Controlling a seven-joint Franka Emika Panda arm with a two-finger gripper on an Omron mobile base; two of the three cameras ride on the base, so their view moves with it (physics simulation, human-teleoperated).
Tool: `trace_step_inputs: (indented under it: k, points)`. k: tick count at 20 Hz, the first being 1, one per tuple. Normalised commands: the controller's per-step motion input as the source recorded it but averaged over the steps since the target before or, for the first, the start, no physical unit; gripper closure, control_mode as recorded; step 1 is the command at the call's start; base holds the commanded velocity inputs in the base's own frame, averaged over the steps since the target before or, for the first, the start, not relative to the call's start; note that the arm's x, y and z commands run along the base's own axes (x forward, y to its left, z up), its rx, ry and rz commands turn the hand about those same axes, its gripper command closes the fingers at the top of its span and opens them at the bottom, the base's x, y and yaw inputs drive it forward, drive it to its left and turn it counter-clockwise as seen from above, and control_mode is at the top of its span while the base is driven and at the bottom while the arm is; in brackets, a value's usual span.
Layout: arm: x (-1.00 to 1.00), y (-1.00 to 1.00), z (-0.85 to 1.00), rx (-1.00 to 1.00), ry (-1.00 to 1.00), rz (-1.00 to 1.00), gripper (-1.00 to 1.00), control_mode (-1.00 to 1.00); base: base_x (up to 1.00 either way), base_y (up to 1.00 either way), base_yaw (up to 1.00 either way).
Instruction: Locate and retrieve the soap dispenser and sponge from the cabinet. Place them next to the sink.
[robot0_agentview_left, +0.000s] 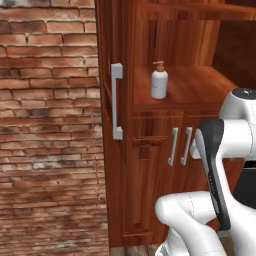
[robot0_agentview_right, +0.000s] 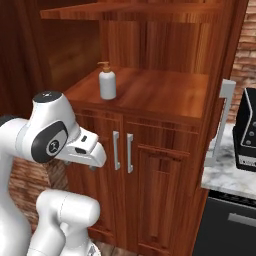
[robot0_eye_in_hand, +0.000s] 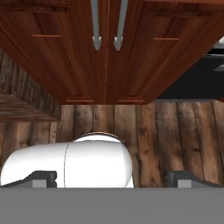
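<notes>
you have one pale grey-white soap bottle with a tan pump (robot0_agentview_left: 159, 81), one reddish-brown wooden cabinet (robot0_agentview_right: 165, 165) with two narrow lower doors, and four silver bar handles.

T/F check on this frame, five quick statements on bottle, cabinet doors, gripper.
1. The soap dispenser stands upright on the cabinet shelf. True.
2. The two lower doors are open. False: both are shut, handles side by side.
3. The gripper is open and holds nothing. True.
4. The soap dispenser lies tipped on the floor. False: it is on the shelf; the wooden floor below is bare of it.
5. A black coffee machine sits on the marble counter right of the cabinet. True.
</notes>
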Motion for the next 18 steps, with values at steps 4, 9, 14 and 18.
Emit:
trace_step_inputs:
  k: [4,9,14,18]
  points:
    - [0.0,0.0,0.0,0.0,0.0,0.0,-1.0,1.0,0.34,0.05,0.0]
    - [0.0,0.0,0.0,0.0,0.0,0.0,-1.0,1.0,0.74,0.0,0.0]
    - [0.0,0.0,0.0,0.0,0.0,0.0,-1.0,1.0,0.29,0.0,0.0]
    - [0.0,0.0,0.0,0.0,0.0,0.0,-1.0,1.0,0.0,0.0,0.0]
